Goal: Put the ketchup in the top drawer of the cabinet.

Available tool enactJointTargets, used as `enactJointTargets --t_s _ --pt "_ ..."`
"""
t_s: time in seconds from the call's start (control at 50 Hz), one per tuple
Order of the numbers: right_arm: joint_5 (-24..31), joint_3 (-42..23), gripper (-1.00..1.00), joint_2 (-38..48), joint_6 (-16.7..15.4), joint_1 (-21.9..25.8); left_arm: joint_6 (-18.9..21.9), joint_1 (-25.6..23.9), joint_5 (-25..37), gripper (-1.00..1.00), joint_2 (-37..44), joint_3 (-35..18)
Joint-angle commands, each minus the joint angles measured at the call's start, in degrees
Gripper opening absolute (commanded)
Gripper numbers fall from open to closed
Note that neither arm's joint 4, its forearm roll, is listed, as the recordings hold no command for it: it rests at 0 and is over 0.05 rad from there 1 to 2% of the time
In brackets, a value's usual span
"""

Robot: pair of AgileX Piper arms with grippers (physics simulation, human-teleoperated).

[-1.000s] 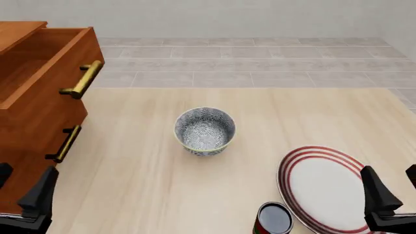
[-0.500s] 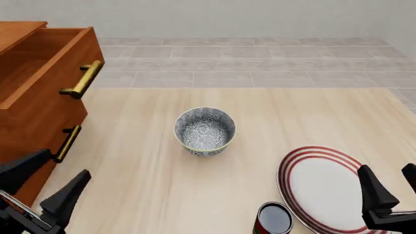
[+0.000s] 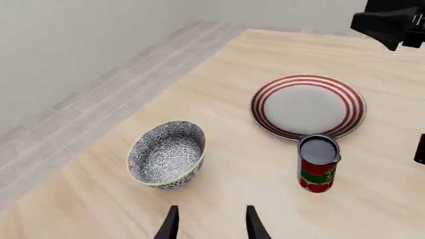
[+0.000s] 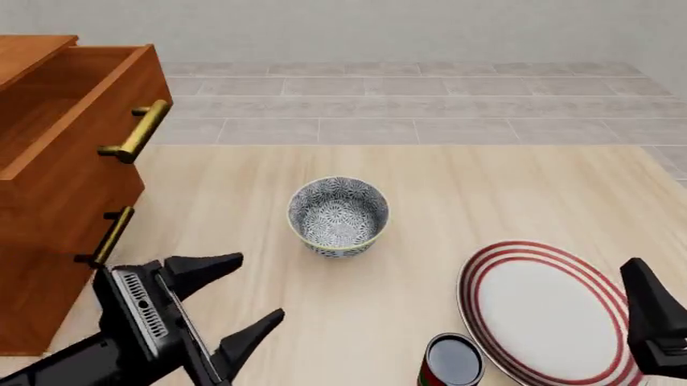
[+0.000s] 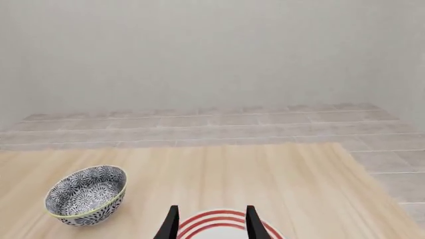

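Observation:
The ketchup [image 4: 453,361] is a small can with a dark round top, standing at the table's front edge just left of the plate; the left wrist view shows its red tomato label [image 3: 318,165]. The cabinet [image 4: 48,217] stands at the left, and its top drawer [image 4: 80,121] is pulled out and open. My left gripper [image 4: 241,296] is open and empty, hovering over the table between cabinet and can, with its fingers [image 3: 171,224] pointing toward the can. My right gripper [image 4: 664,318] is open at the right edge by the plate, its fingers [image 5: 251,223] spread.
A blue-patterned bowl [image 4: 338,215] sits mid-table. A red-ringed white plate [image 4: 542,310] lies at the front right, right beside the can. The lower drawer's brass handle [image 4: 108,237] sticks out from the cabinet front. A tiled floor lies beyond the table's far edge.
My left gripper has swung out from the lower left corner toward the table's middle and turned to face the can. The right gripper drifted slightly right.

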Motion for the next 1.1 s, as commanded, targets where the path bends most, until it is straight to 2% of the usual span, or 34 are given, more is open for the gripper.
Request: enactJointTargets --t_s 0.02,0.1,0.16,0.22,0.34,0.38,0.46,0.5,0.56,0.98,1.1 --pt "1.99 -1.93 1.00 -0.86 1.90 -0.57 -1.49 -8.57 -10.85 1.00 17.03 -1.54" --pt "1.70 -1.49 1.00 -0.81 1.63 0.31 -2.30 -11.55 -11.48 1.00 21.78 -3.18" --pt "1.92 -1.55 1.00 -0.79 0.69 1.04 -1.40 -13.73 -12.82 1.00 26.05 -4.40" --pt "2.05 -1.64 1.00 -0.81 0.15 1.24 -0.95 -14.28 -13.29 1.00 26.69 -4.64" --pt "2.05 -1.64 1.00 -0.76 -0.63 1.84 -3.20 -17.27 -11.06 1.00 33.56 -9.19" --pt "2.02 -1.46 1.00 -0.77 -0.71 2.07 -2.61 -17.72 -11.57 1.00 33.91 -9.41" --pt "1.95 -1.22 1.00 -0.75 -1.39 2.42 -4.59 -18.24 -9.45 1.00 34.63 -11.31" --pt "1.95 -0.97 1.00 -0.67 -3.16 2.48 -4.92 -18.30 -8.86 1.00 34.72 -11.94" --pt "1.71 -0.83 1.00 -0.66 -2.21 2.80 -3.92 -18.62 -9.94 1.00 36.24 -12.15" --pt "1.00 0.31 1.00 -0.59 -2.50 3.79 -4.49 -20.96 -10.37 1.00 43.74 -17.18" --pt "0.96 0.67 1.00 -0.79 -3.51 3.92 -4.55 -21.53 -10.34 1.00 45.30 -18.40"
